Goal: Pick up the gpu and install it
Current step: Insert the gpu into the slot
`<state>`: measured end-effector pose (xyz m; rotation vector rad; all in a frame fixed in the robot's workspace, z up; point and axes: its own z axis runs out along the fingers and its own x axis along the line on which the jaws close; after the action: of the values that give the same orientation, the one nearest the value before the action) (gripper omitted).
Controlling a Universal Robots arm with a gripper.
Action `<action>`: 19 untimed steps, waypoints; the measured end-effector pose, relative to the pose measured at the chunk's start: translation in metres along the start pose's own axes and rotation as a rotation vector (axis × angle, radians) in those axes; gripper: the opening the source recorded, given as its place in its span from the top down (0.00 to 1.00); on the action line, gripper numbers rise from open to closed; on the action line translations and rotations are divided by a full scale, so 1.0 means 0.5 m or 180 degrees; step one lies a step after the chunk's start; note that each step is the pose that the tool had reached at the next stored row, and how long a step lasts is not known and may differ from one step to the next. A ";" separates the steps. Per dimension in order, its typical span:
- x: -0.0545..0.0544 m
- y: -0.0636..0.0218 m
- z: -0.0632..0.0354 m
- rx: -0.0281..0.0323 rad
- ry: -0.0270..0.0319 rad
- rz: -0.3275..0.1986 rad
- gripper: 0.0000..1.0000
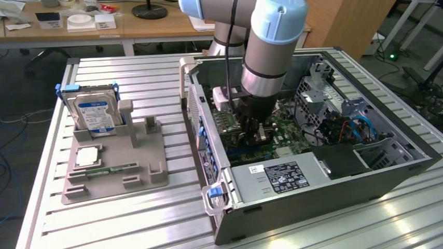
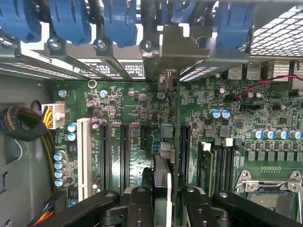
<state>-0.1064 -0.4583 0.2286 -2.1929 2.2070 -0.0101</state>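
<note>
Thin dark gpu (image 2: 162, 166) edge-on, silvery end bracket (image 2: 174, 46), clamped in pincer (image 2: 162, 198)

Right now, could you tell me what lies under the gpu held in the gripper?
The green motherboard lies under the gpu, with black expansion slots beside it. Whatever sits directly beneath is covered by the card's own edge and the gripper.

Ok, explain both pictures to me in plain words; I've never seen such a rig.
The machine is a robot arm. The exterior view comes from a camera off the arm; the wrist view looks past its gripper. On the metal table lies an opened computer case, the arm reaching inside it. Beside it, on the exterior view's left, a grey holder carries a hard drive and a memory stick. The gripper is clamped on the gpu, a thin card seen edge-on over the green motherboard.
</note>
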 end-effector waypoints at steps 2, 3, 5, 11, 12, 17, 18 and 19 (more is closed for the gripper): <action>0.000 0.000 0.002 0.0000 0.0001 0.0000 0.73; 0.000 0.000 0.006 -0.0002 0.0002 0.0000 0.73; 0.000 0.000 0.007 -0.0001 0.0002 0.0000 0.73; 0.000 0.000 0.010 -0.0001 0.0001 0.0000 0.73; 0.000 0.000 0.010 -0.0001 0.0001 0.0000 0.73; 0.000 0.000 0.010 -0.0001 0.0001 0.0000 0.73; 0.000 0.000 0.010 -0.0001 0.0001 0.0000 0.73; 0.000 0.000 0.010 -0.0001 0.0001 0.0000 0.73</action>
<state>-0.1064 -0.4583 0.2235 -2.1932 2.2072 -0.0100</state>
